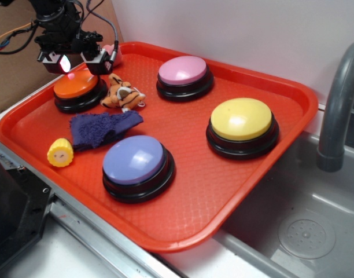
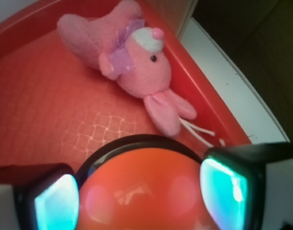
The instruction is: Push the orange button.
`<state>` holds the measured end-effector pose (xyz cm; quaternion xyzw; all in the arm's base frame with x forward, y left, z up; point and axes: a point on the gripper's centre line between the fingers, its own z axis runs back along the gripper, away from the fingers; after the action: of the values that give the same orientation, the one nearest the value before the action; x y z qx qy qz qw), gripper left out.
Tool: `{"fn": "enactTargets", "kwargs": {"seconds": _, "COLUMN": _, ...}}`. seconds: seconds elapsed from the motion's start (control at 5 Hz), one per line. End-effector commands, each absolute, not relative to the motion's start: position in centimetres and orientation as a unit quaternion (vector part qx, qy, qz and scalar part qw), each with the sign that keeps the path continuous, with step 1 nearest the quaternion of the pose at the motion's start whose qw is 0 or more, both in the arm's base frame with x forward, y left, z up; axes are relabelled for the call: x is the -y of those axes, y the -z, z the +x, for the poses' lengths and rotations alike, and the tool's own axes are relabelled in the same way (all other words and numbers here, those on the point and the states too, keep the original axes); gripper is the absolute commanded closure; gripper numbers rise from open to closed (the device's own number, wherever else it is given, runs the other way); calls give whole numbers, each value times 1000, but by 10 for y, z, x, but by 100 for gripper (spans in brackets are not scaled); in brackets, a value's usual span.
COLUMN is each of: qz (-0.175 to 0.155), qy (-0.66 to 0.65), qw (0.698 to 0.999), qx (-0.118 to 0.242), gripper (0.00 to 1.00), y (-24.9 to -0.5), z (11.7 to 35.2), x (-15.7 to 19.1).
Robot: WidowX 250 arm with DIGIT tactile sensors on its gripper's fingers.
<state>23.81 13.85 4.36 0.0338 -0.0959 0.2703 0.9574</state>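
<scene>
The gripper (image 1: pixel 74 62), fingers spread apart and empty, hangs directly above the orange button (image 1: pixel 76 87), whose dome fills the wrist view at 6 o'clock.

Arm enters from upper left, wrist pitched downward. Tool (image 1: pixel 73 61) points down, jaws spread wide, nothing between them. Both fingertips (image 2: pixel 223 189) visible in wrist view.
</scene>
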Motion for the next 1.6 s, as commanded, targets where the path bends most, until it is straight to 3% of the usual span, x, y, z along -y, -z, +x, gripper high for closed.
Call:
{"fn": "enactTargets", "kwargs": {"seconds": 0.0, "qz": 41, "qy": -241, "qw": 963, "qx": 111, "gripper": 0, "y": -89, "z": 209, "x": -132}}
{"fn": "enactTargets", "kwargs": {"seconds": 0.2, "qz": 29, "qy": -247, "qw": 961, "qx": 117, "gripper": 0, "y": -101, "z": 201, "x": -135}}
{"fn": "enactTargets", "kwargs": {"seconds": 0.8, "qz": 33, "qy": -246, "qw": 966, "qx": 66, "gripper": 0, "y": -125, "z": 221, "x": -125}}
{"fn": "enactTargets", "kwargs": {"seconds": 1.4, "qz": 27, "qy": -185, "qw": 979, "qx": 77, "gripper": 0, "y": -142, "z": 203, "x": -100}}
